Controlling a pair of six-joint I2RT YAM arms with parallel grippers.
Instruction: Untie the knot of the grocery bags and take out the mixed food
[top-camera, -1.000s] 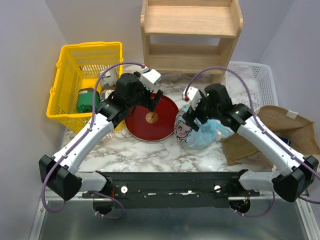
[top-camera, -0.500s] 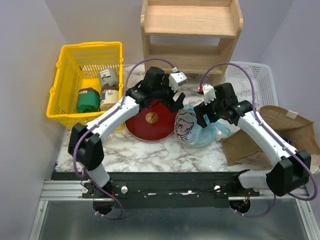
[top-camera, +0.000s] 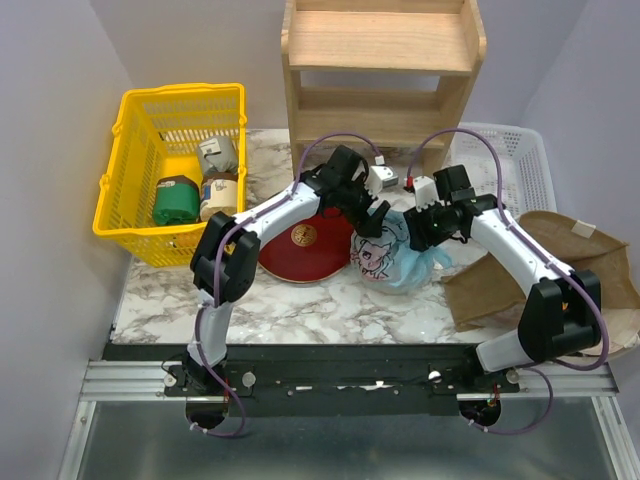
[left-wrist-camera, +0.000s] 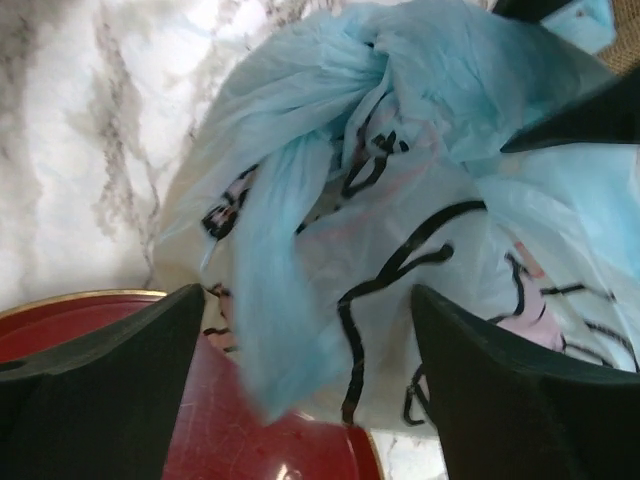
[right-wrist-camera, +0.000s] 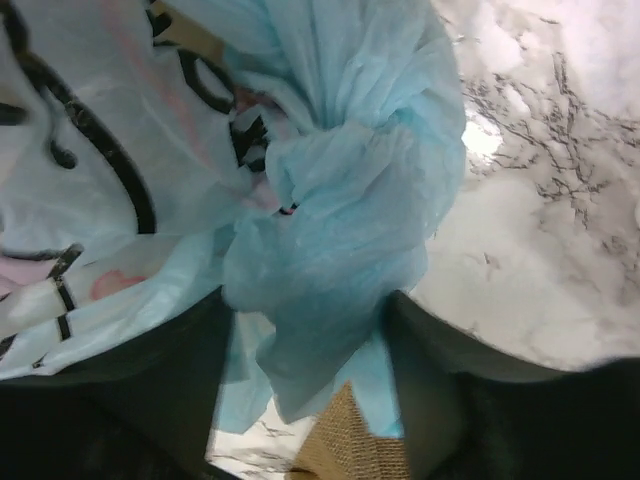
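The light-blue printed plastic grocery bag (top-camera: 388, 258) sits tied on the marble table, right of a red plate (top-camera: 300, 245). Its knot (left-wrist-camera: 370, 70) (right-wrist-camera: 340, 170) is on top, with loose tails hanging from it. My left gripper (top-camera: 375, 207) (left-wrist-camera: 305, 295) is open at the bag's left side, one blue tail (left-wrist-camera: 285, 330) between its fingers. My right gripper (top-camera: 427, 226) (right-wrist-camera: 310, 300) is open just under the knot, with the other tail (right-wrist-camera: 320, 350) filling the gap between its fingers. The brown paper bag (top-camera: 560, 265) lies flat at the right. The mixed food is hidden.
A yellow basket (top-camera: 130, 200) holding jars and packs stands at the left. Behind the bag is a wooden shelf (top-camera: 385, 70), and a white mesh tray (top-camera: 515, 165) sits at the back right. The red plate's rim (left-wrist-camera: 90, 300) lies under my left fingers.
My left arm swung right from above the red plate to the blue bag. My right gripper shifted onto the knot side. The bag turned a little.
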